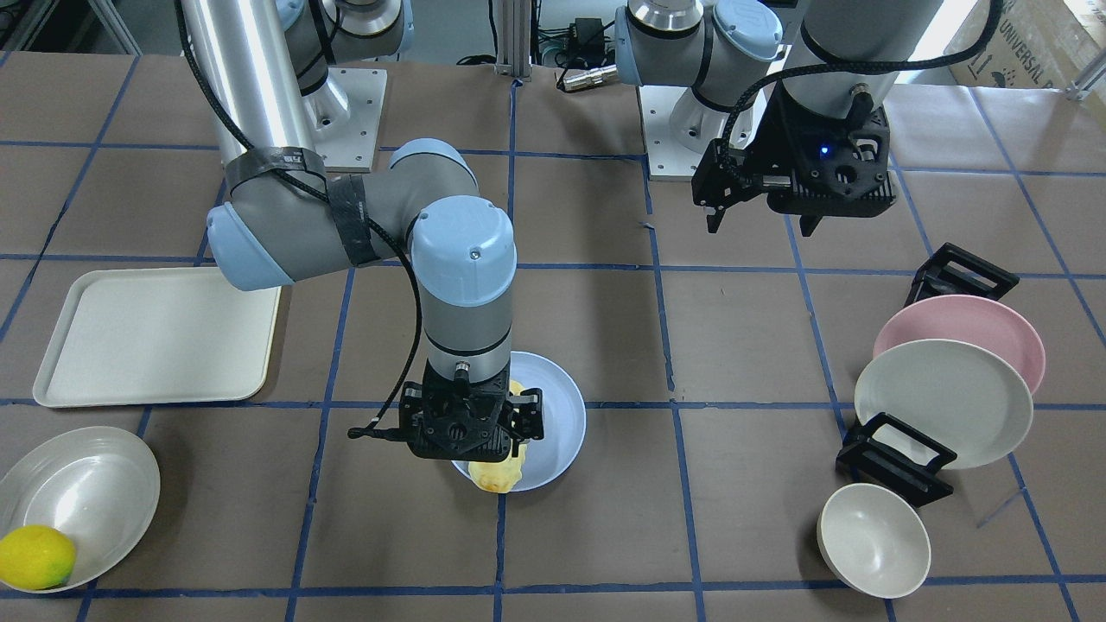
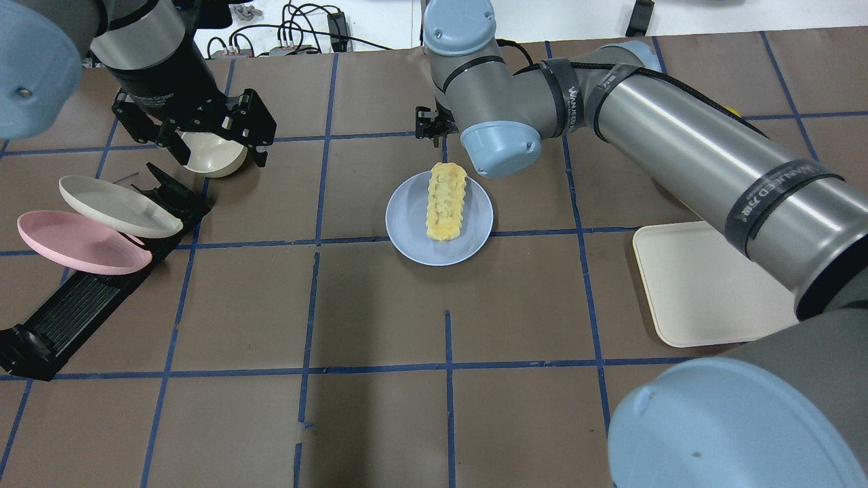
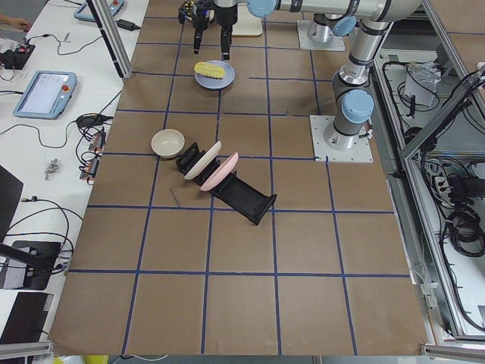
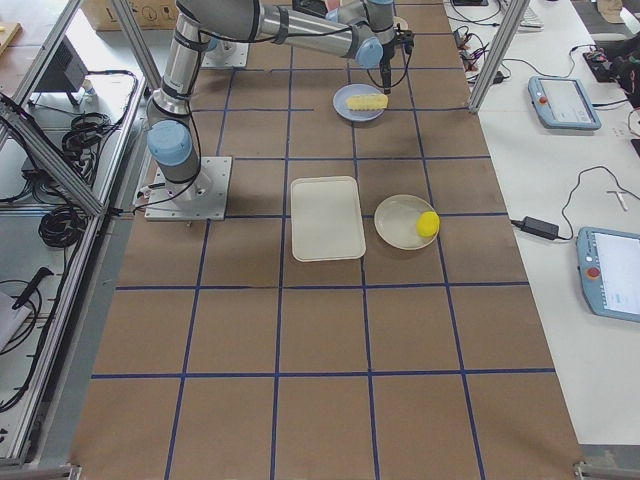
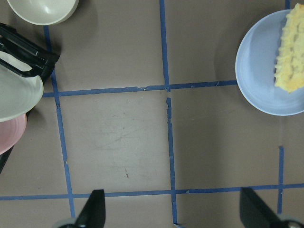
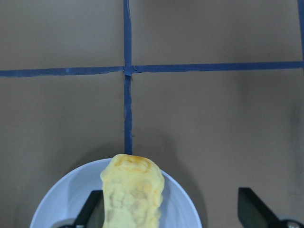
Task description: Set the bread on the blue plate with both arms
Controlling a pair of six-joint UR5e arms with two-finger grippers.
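We find the bread (image 2: 446, 201) lying lengthwise on the blue plate (image 2: 407, 230), its far end reaching the rim at 12 o'clock in the overhead view. The right fingers (image 6: 254, 206) hover at that end, spread wide and holding nothing. The left fingers (image 5: 95, 211), also spread and empty, hang off toward 9 o'clock near a small bowl (image 2: 213, 159). We judge the risk lies in the withdrawal: a finger brushing the soft loaf could drag it over the rim or shift the plate. The surface (image 2: 380, 305) is brown paper gridded with blue tape, carrying a cream tray (image 2: 698, 298) at 4 o'clock and a dish rack (image 2: 81, 305) at 9. Cables and teach pendants (image 4: 565, 100) line the side benches.
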